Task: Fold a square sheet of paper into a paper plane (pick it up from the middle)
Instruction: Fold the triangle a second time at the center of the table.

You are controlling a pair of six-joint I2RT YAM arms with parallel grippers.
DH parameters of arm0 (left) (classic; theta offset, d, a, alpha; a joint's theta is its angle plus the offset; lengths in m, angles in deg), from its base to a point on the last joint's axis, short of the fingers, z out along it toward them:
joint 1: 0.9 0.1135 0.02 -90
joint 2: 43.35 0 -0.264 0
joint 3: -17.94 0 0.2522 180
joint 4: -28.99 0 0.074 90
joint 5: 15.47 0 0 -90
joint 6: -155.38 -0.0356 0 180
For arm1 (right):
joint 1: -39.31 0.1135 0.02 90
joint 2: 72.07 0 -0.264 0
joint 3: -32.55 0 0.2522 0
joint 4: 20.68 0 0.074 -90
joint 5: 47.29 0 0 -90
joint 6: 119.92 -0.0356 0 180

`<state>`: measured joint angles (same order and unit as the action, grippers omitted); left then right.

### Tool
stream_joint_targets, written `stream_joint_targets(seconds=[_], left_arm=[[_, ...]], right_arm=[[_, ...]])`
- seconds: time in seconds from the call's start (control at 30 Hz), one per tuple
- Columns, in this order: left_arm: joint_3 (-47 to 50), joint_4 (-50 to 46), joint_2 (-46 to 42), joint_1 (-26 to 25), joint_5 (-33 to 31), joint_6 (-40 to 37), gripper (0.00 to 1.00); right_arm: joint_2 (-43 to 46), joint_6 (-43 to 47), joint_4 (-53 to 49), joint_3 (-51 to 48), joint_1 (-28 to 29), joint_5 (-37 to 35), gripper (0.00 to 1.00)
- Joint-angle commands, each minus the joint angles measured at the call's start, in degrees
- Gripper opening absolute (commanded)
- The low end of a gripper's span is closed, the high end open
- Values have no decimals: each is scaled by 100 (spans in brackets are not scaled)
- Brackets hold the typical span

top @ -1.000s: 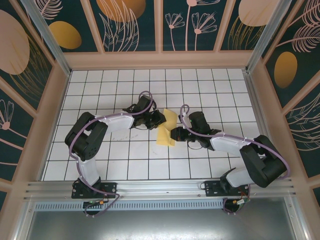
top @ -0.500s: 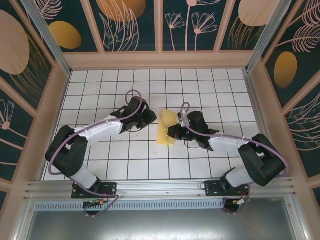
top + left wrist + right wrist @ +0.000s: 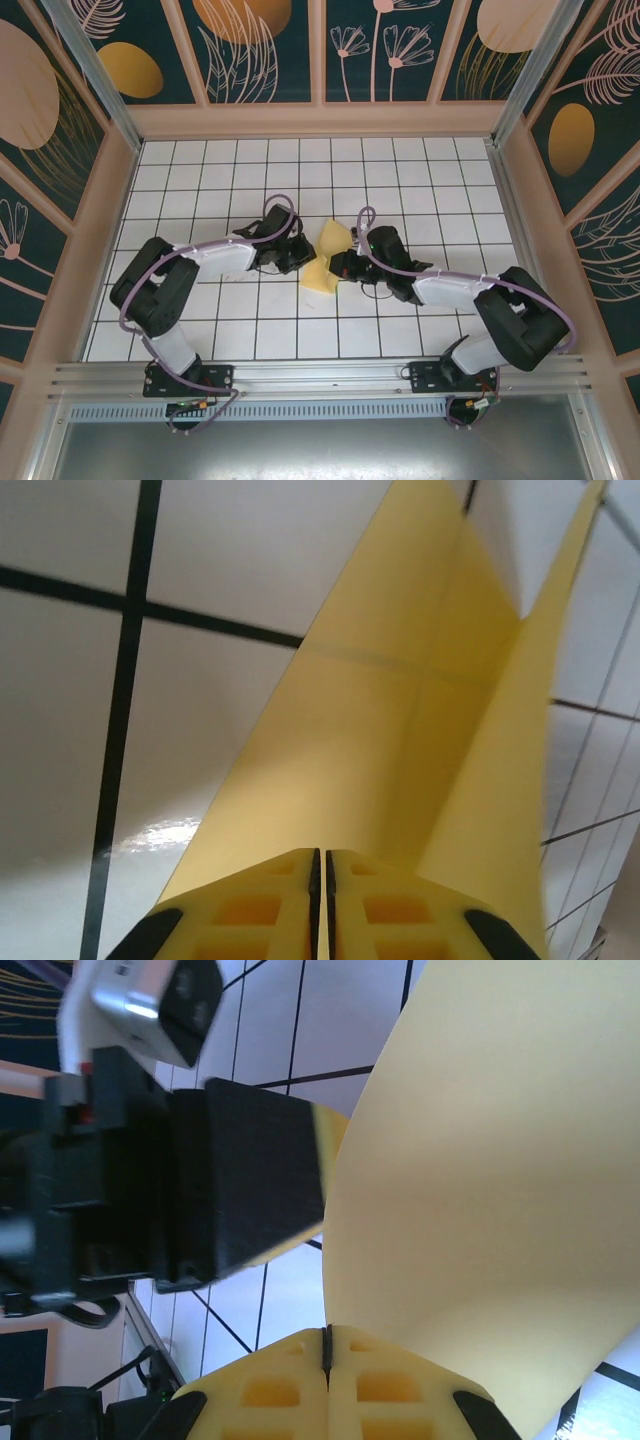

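Observation:
The square sheet of paper (image 3: 325, 252) is a creased pale-yellow wedge held up off the tiled table between both grippers. My left gripper (image 3: 300, 257) meets it from the left. In the left wrist view its jaws (image 3: 318, 852) are pressed together at the base of the folded paper (image 3: 400, 730), which rises ahead in two flaps. My right gripper (image 3: 339, 266) meets the sheet from the right. In the right wrist view it (image 3: 326, 1330) is shut on the sheet's lower edge, and the paper (image 3: 500, 1160) curves up and right. The left gripper's black body (image 3: 240, 1180) sits close on the left.
The white gridded table (image 3: 250, 320) lies under both arms. Wooden walls (image 3: 320, 120) with an aluminium frame enclose it on three sides. A metal rail (image 3: 320, 375) runs along the near edge by the arm bases.
The left gripper drew back to the left, then came in again and closed at the paper. The sheet's lower corner has shifted left. The right gripper stayed shut on it and moved slightly left.

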<state>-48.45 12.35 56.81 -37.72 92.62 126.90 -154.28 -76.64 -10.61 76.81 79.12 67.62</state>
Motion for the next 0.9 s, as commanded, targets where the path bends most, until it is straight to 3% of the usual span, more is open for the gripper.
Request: stream_joint_targets(seconds=[0.0, 0.23, 0.57, 0.87], left_arm=[[-143, 37, 341, -87, 329, -147, 13], [-90, -202, 583, -93, -17, -209, 10], [-49, -241, 614, -97, -126, -297, 10], [-126, -299, 627, -95, -134, -417, 10]], right_arm=[[-147, 3, 109, 192, 26, -39, 1], [-175, 215, -288, 241, -115, -130, 1], [-633, 1126, -965, 534, -794, 695, 3], [-1280, 2002, -1753, 1226, -817, 877, 4]])
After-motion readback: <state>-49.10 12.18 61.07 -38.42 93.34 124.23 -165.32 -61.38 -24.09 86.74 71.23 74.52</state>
